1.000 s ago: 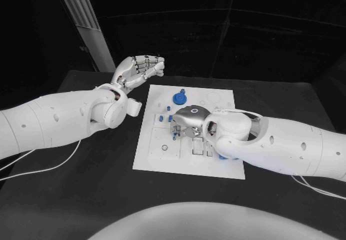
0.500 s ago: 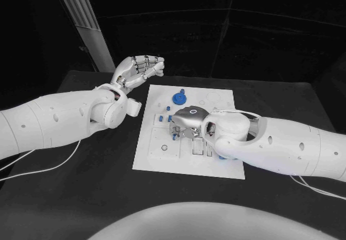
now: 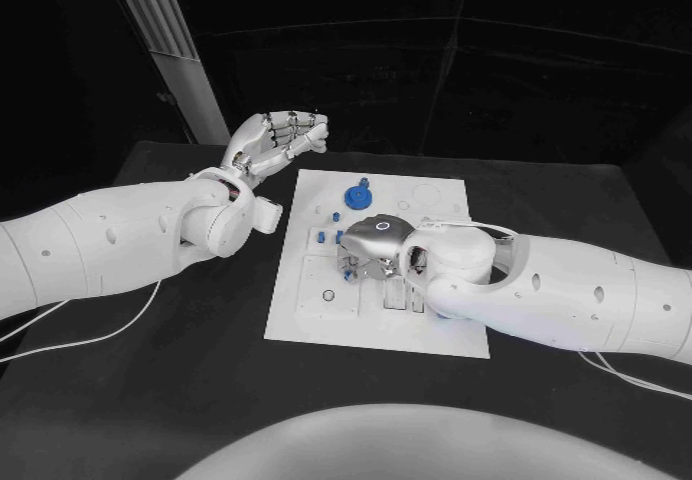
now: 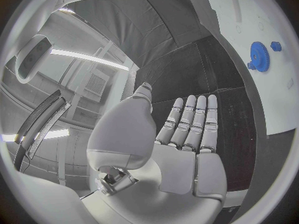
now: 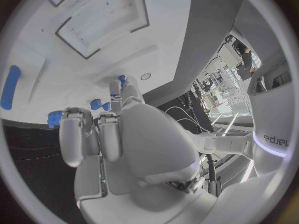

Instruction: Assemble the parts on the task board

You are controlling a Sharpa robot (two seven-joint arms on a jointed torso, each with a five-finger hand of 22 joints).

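Observation:
The white task board [image 3: 378, 330] lies mid-table. A blue gear [image 3: 358, 193] [image 4: 258, 56] stands near its far edge, with small blue pieces [image 3: 320, 237] just left of my right hand [image 3: 372, 243]. That hand reaches down onto the board's middle. In the right wrist view two of its fingertips [image 5: 116, 90] close round a small blue peg [image 5: 122, 78] at the board [image 5: 124, 40], and the other fingers are curled. My left hand [image 3: 274, 140] [image 4: 184, 134] is raised off the board's far left corner, fingers stretched out, holding nothing.
A long blue part [image 5: 7, 87] and two more small blue parts [image 5: 94, 104] lie on the board near the right hand. The board has rectangular recesses [image 5: 102, 17]. White cables [image 3: 87, 335] trail over the black table on both sides.
My right hand and forearm have crept slightly to the left over the board. The left hand has not moved.

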